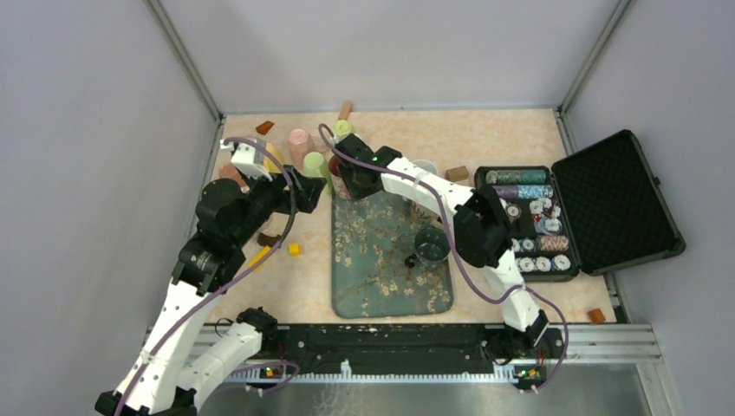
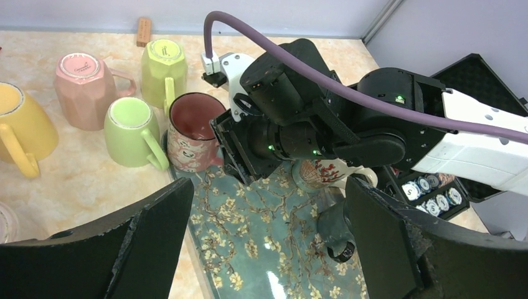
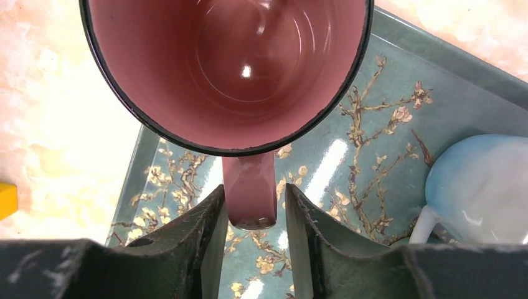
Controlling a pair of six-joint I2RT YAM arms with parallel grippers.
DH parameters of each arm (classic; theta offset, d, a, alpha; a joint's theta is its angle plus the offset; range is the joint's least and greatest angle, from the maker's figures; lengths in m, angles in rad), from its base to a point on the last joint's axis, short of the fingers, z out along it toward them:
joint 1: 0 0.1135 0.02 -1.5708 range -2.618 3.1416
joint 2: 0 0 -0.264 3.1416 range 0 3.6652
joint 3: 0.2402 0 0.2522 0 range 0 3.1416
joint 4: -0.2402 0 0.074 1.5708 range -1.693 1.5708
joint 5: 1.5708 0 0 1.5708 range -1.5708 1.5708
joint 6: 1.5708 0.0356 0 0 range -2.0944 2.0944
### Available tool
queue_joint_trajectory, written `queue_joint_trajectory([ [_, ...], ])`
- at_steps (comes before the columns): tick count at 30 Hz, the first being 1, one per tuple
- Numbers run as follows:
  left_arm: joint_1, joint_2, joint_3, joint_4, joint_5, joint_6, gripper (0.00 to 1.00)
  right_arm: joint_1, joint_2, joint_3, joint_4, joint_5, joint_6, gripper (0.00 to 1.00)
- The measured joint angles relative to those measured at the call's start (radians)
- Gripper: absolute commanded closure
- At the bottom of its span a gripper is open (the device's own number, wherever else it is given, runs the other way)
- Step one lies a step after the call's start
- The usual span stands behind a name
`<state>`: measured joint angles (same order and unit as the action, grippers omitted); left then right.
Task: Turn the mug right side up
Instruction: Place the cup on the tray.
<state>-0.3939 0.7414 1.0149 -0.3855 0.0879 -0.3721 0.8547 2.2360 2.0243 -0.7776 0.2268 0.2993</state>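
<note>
A maroon mug (image 3: pixel 227 68) with a cartoon print stands upright, mouth up, on the far left corner of the blossom-patterned tray (image 3: pixel 373 143). It also shows in the left wrist view (image 2: pixel 190 131) and the top view (image 1: pixel 336 165). My right gripper (image 3: pixel 254 212) straddles the mug's handle (image 3: pixel 250 187), with a thin gap on each side, so the jaws are slightly open. In the top view the right gripper (image 1: pixel 349 184) is right beside the mug. My left gripper (image 2: pixel 268 243) is open and empty above the table, left of the tray.
Yellow (image 2: pixel 18 124), pink (image 2: pixel 81 78) and two green mugs (image 2: pixel 131 128) stand left of the tray. A white red-patterned mug (image 2: pixel 320 173) and a dark mug (image 1: pixel 431 245) are on the tray. An open poker chip case (image 1: pixel 529 221) lies right. Small blocks lie scattered.
</note>
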Motion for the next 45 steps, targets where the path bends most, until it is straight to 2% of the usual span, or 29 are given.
queue_joint_trajectory([
  [7, 0.000, 0.000, -0.005, -0.016, -0.032, -0.019, 0.01, 0.000, -0.018, -0.018, 0.033, -0.012, 0.007, 0.41],
  [14, 0.000, 0.003, -0.011, -0.071, -0.163, -0.064, 0.01, -0.002, -0.185, -0.154, 0.115, -0.064, 0.018, 0.22],
  [21, 0.000, 0.029, -0.043, -0.146, -0.394, -0.116, 0.02, -0.024, -0.405, -0.309, 0.221, -0.132, 0.020, 0.12],
  [25, 0.006, 0.041, -0.129, -0.168, -0.549, -0.141, 0.02, -0.043, -0.509, -0.409, 0.286, -0.172, 0.037, 0.08],
  [29, 0.039, 0.075, -0.192, -0.169, -0.622, -0.163, 0.02, -0.048, -0.600, -0.528, 0.349, -0.208, 0.064, 0.05],
  [33, 0.144, 0.126, -0.232, -0.152, -0.613, -0.168, 0.02, -0.048, -0.685, -0.651, 0.400, -0.240, 0.089, 0.04],
  [40, 0.425, 0.211, -0.303, -0.054, -0.466, -0.153, 0.02, -0.048, -0.827, -0.784, 0.449, -0.274, 0.124, 0.03],
  [45, 0.533, 0.304, -0.329, 0.017, -0.358, -0.153, 0.02, -0.048, -0.911, -0.829, 0.475, -0.289, 0.133, 0.03],
])
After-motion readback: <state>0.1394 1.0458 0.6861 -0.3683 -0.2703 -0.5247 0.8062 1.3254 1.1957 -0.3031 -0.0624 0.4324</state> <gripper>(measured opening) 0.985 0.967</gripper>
